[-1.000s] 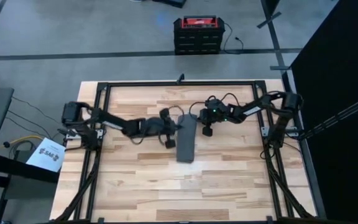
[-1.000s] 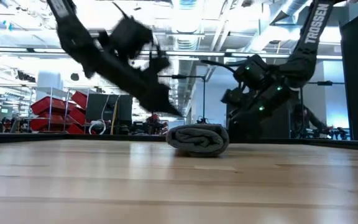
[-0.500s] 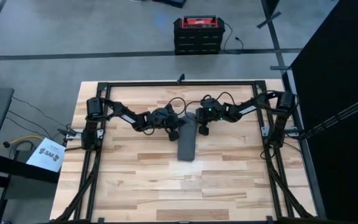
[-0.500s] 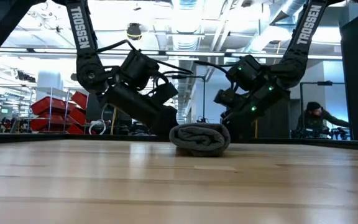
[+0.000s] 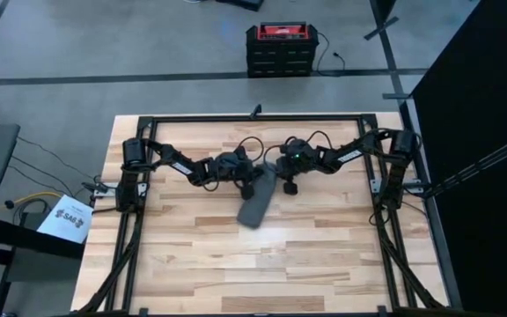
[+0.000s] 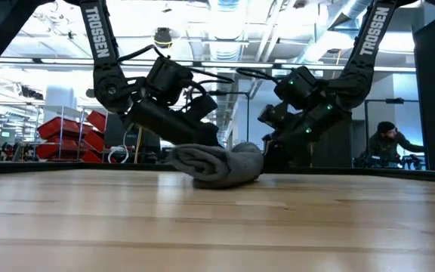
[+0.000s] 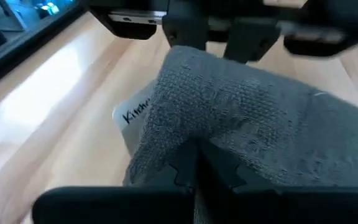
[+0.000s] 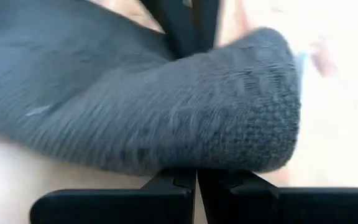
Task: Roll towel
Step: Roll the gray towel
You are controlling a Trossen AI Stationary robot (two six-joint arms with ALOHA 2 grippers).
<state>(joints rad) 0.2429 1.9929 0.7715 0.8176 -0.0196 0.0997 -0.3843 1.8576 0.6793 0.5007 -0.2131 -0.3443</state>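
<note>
Since before, the rolled grey terry towel has swung askew on the wooden surface; left claw and right claw both pinch its far end; its white tag shows only at the left wrist.

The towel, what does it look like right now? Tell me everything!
The towel is dark grey, soft, nubbly cloth, rolled into a long bundle. It lies slantwise on the wooden table near the middle. A white tag with writing sticks out at one end. The left gripper and the right gripper both pinch its far end, shut on it.
</note>
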